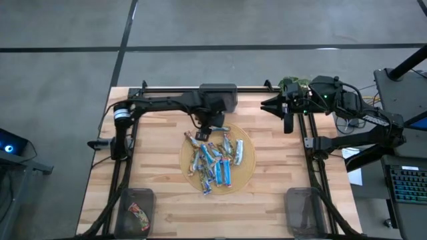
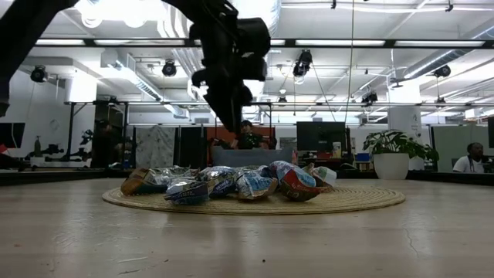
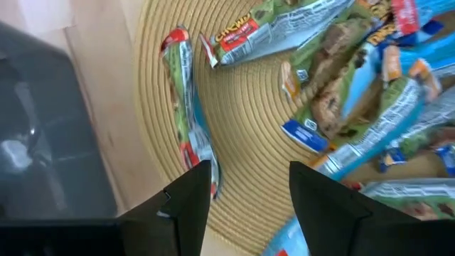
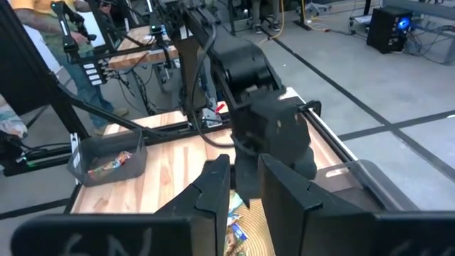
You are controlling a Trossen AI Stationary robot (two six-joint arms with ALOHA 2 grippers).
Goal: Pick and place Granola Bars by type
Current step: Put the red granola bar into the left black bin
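High view gives me the wooden worktop with a round woven mat at its middle, and the Granola Bars lie heaped on that mat, blue, blue-white and red-brown wrappers overlapping one another. At the near left corner I see a grey bin holding one red-brown bar; the matching bin at the near right corner shows no bar that I can make out. My left arm reaches in from the left side, and its left hand hangs over the far rim of the mat, just above the heap; in the left wrist view its fingers stand spread apart with bare mat between them, gripping nothing, and a single bar lies by itself near the mat's edge. My right hand waits well off to the right by the far edge, away from the mat, its fingers held with a gap between them and gripping nothing.
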